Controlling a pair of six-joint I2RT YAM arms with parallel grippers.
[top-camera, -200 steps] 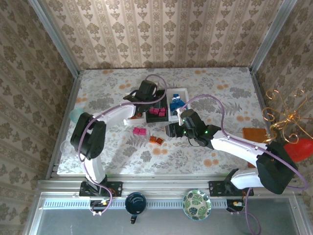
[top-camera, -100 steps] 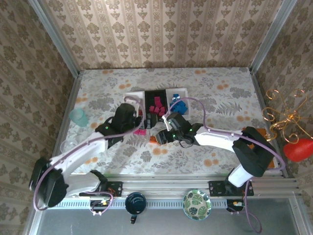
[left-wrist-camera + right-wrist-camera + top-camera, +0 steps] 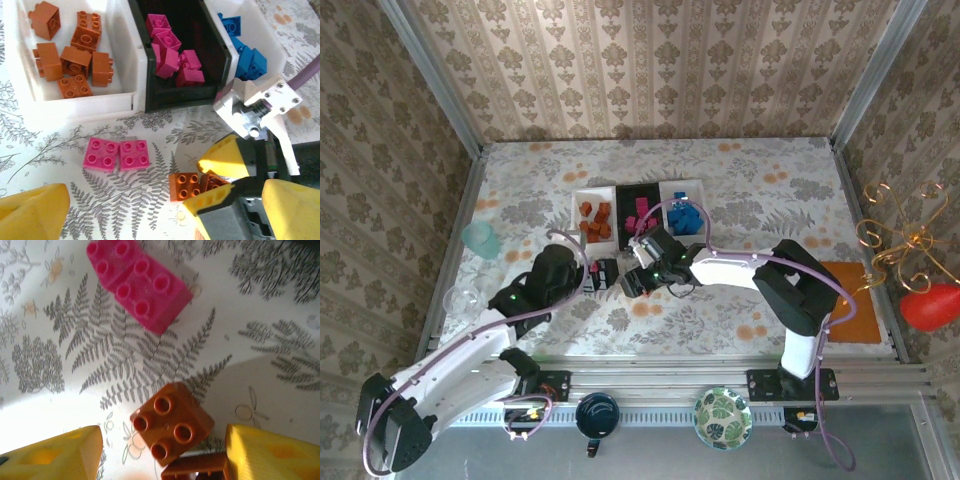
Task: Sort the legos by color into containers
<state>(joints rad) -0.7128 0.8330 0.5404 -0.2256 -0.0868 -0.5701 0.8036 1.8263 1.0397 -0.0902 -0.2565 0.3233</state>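
Sitting in the middle of a row of three shallow trays on a leaf-patterned table (image 3: 770, 170), the black tray (image 3: 185, 97) holds a cluster of magenta-pink bricks (image 3: 172, 55). The white tray (image 3: 65, 102) touching the black tray's left side holds a loose pile of orange bricks (image 3: 75, 55). The white tray (image 3: 267, 42) on the black tray's right side holds blue bricks (image 3: 247, 50). On the table just in front of the left white tray, two loose magenta-pink bricks (image 3: 117, 154) lie side by side, touching. To their right, in front of the black tray, lie two loose orange bricks (image 3: 170, 422). The right gripper (image 3: 162, 450) is lowered over these, its yellow fingers spread on either side of one brick, with a gap showing on one side. The left gripper (image 3: 598, 272) hovers near the front of the black tray, fingers spread wide and holding nothing.
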